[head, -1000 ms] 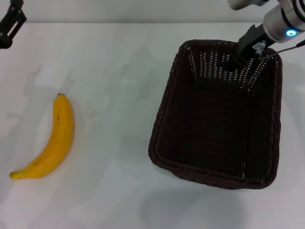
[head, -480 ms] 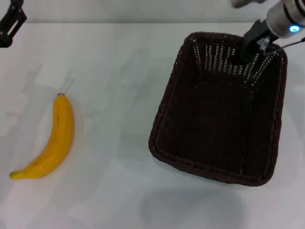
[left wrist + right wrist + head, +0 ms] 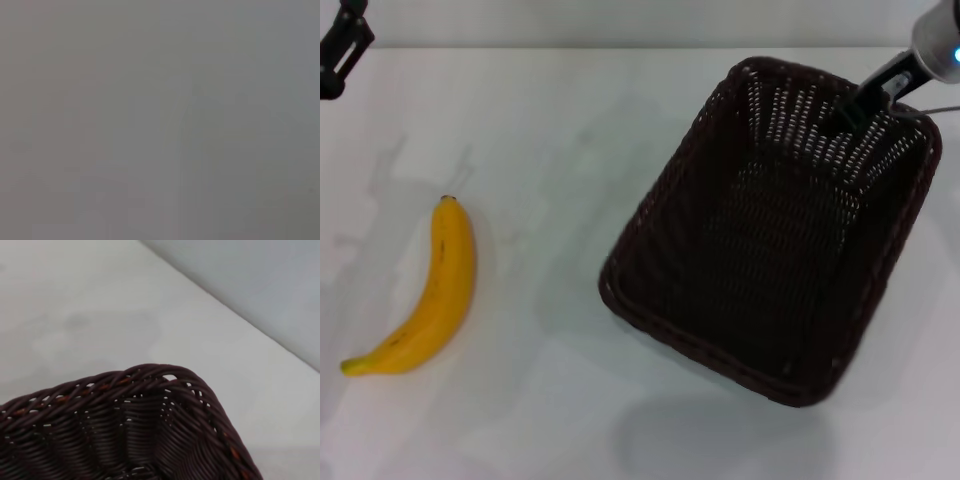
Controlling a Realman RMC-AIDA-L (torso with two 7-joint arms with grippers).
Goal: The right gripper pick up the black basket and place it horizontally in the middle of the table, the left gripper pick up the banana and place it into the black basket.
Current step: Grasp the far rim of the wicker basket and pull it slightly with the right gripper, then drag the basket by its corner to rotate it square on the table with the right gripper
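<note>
Right claw [image 3: 857,103] is clamped on the black basket [image 3: 770,230]'s far rim; swing it slowly till it sits crosswise, away from the banana [image 3: 425,295].

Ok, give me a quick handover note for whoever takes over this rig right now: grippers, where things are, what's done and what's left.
Right gripper: at the far rim of the black basket, jaws closed on the rim, basket being swung round, now skewed.
Left gripper: parked at the table's far left corner, holding nothing.
Banana: lying untouched on the left side of the table.
Done: basket gripped and partly turned.
Left: set the basket horizontally mid-table, release it, then the left gripper puts the banana in.
</note>
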